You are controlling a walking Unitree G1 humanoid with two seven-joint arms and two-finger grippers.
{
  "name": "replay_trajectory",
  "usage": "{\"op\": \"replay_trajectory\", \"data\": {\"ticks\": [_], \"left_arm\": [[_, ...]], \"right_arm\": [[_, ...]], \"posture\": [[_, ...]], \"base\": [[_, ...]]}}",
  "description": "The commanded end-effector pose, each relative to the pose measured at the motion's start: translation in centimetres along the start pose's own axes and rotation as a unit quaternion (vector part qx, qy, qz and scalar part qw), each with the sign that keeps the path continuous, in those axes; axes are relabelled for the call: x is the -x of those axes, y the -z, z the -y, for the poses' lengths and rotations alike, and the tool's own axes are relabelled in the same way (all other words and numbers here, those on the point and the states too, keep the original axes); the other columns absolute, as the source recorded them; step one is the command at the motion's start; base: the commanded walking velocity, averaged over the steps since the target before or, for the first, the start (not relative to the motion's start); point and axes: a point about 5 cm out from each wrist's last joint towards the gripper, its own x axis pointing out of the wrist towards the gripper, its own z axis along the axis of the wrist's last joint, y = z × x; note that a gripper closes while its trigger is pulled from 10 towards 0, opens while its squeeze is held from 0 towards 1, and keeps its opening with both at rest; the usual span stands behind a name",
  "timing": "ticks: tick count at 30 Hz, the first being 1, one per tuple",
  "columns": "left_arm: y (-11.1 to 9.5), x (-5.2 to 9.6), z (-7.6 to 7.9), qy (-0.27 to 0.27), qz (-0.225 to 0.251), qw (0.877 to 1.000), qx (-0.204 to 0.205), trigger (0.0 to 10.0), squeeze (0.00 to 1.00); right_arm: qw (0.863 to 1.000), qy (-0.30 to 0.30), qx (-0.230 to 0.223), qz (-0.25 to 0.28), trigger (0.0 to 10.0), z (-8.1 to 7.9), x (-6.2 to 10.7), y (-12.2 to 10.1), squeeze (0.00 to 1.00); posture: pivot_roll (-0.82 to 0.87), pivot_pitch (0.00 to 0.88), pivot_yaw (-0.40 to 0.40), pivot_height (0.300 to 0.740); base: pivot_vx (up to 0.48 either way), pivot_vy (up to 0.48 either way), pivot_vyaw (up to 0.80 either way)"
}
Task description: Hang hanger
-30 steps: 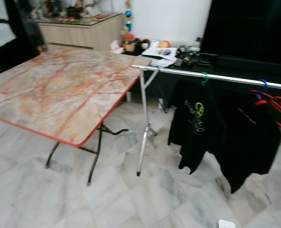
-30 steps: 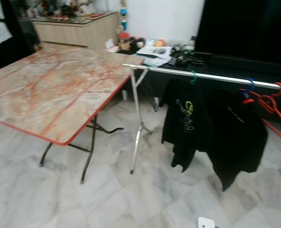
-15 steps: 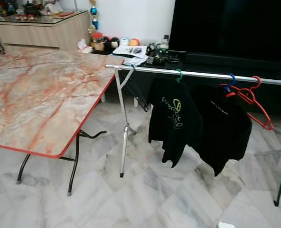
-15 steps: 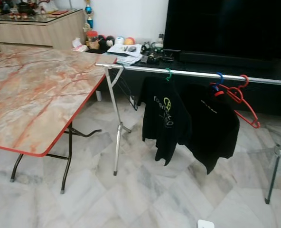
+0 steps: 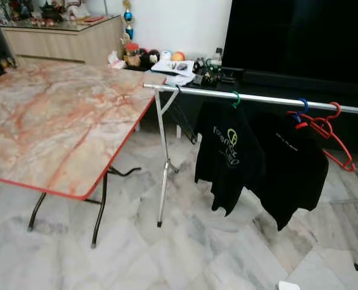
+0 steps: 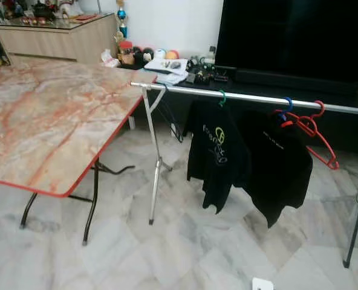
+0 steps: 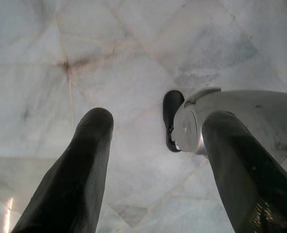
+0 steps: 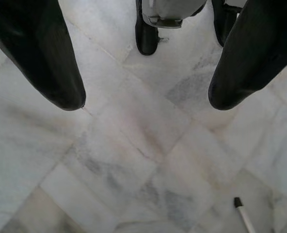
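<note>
A silver clothes rail (image 5: pixel 257 98) is seen spanning the room in front of a dark media unit, with a red hanger (image 5: pixel 324 130) hooked near its far end from the marble-topped folding table (image 5: pixel 52 121). The hanger is thin, bright red, apparently plastic, and empty; it hangs tilted, one shoulder dropping well below the rail, and more than one red hanger may be nested there, though this cannot be told for sure. Beside it, toward the table, two black T-shirts (image 5: pixel 257 160) are hung, one from a green hook (image 5: pixel 235 99) and one from a blue hook (image 5: pixel 302 106) that sits just beside the red hook.

No hanger is held. The left gripper (image 7: pixel 153 165) is pointed down at the white marble floor (image 5: pixel 197 254) with its fingers spread and nothing between them; the right gripper (image 8: pixel 146 85) is likewise spread wide and empty above the floor, well below the rail.

The step in hand is judged to be the approach. To be done well, the rail should be squared up to and closed in on before either arm is raised, and the bare stretch of rail between the green hook and the table-side upright (image 5: pixel 162 163) looks the easiest place for a hook to be set. The rail's splayed legs should be given room, since the light frame could be knocked.
</note>
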Motion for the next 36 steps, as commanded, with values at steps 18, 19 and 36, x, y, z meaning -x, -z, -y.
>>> {"op": "replay_trajectory", "data": {"ticks": [18, 19, 36], "left_arm": [[-0.5, -0.06, -0.17, -0.001, 0.006, 1.0, -0.001, 10.0, 0.0], [-0.49, -0.06, -0.17, -0.001, 0.006, 1.0, 0.0, 10.0, 0.0], [-0.43, -0.05, -0.14, 0.002, 0.004, 1.0, -0.004, 10.0, 0.0]], "right_arm": [[1.0, 0.004, -0.011, 0.009, 10.0, 0.11, 0.02, -0.13, 0.0], [1.0, 0.004, -0.011, 0.008, 10.0, 0.11, 0.02, -0.1, 0.0], [1.0, 0.002, -0.007, 0.009, 10.0, 0.16, 0.03, -0.13, 0.0]], "posture": [[0.18, 0.0, -0.012, 0.74], [0.18, 0.0, -0.012, 0.74], [0.18, 0.0, -0.015, 0.74]], "base": [[0.271, 0.0, -0.07], [0.277, 0.0, 0.0], [0.278, 0.0, -0.31]]}}
